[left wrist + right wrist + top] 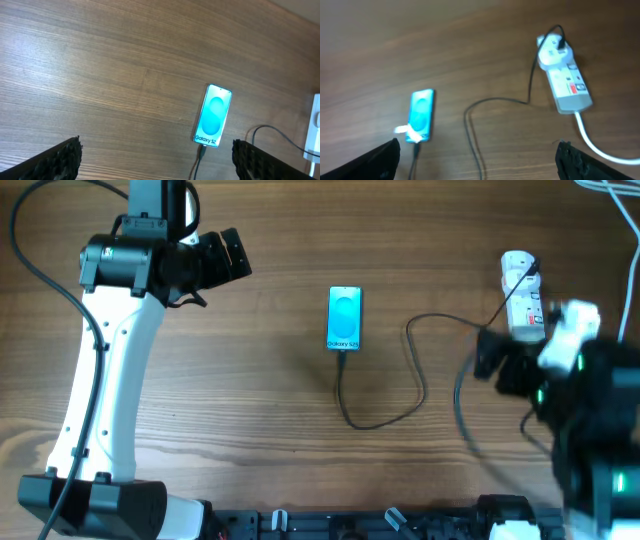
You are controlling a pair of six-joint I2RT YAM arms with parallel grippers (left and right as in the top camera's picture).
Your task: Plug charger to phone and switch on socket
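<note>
The phone (344,318) lies flat mid-table, cyan screen up, black lettering at its near end. The thin black charger cable (420,375) meets that end, loops right, then runs up to the black plug in the white socket strip (522,295) at the far right. The phone also shows in the left wrist view (213,115) and in the right wrist view (421,115), as does the socket (565,75). My left gripper (157,160) is open and empty, high over the table left of the phone. My right gripper (477,157) is open and empty, near the socket.
The socket's thick white cord (592,142) trails off toward the right edge. More white cords (615,205) hang at the far right corner. A black arm cable (460,405) curves near the right arm's base.
</note>
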